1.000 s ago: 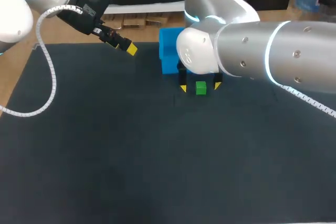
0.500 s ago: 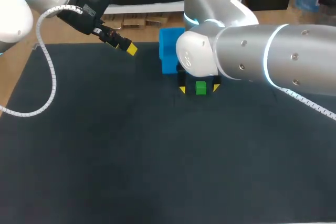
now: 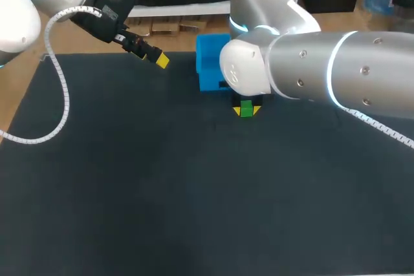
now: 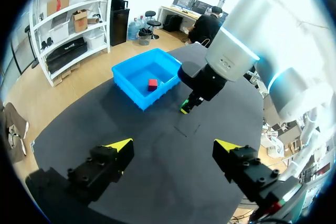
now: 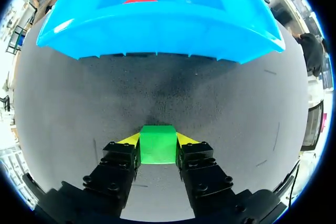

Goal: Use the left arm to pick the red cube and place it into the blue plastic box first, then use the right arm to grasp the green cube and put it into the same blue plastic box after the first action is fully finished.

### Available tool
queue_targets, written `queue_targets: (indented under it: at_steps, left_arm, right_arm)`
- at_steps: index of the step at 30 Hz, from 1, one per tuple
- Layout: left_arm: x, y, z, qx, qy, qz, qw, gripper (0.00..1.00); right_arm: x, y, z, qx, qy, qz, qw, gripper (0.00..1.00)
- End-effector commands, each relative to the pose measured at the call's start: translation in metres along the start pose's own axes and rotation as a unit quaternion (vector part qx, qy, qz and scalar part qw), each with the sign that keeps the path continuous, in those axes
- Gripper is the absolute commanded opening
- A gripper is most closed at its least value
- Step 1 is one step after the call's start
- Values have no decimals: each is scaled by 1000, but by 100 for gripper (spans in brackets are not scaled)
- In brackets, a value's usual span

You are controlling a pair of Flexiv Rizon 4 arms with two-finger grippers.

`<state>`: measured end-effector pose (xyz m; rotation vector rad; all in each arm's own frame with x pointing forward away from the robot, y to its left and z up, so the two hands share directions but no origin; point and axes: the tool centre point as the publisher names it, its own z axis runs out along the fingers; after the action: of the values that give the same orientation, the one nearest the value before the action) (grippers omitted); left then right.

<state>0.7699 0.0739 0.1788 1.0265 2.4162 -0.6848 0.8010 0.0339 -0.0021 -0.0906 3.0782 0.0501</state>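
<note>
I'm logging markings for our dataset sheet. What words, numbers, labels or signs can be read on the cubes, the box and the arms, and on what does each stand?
Nothing can be read.
green cube: plain faces, no print.
red cube: no print shows.
blue plastic box: no print on the walls in view.
left arm: one small pale label near the wrist, too small to read.

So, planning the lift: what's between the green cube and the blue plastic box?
Only bare dark table between green cube and blue plastic box, in the right wrist view.
</note>
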Motion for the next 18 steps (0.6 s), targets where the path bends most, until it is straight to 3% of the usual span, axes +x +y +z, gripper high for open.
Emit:
queue_targets:
  at_steps: [1,18]
  left_arm:
    - [1,0,0,0,-2,1,1000,100]
    - [1,0,0,0,-2,1,1000,100]
  right_arm:
    - [5,-3,-2,-2,-6,2,1000,0]
    - [2,-10,-38,5,-5,17,1000,0]
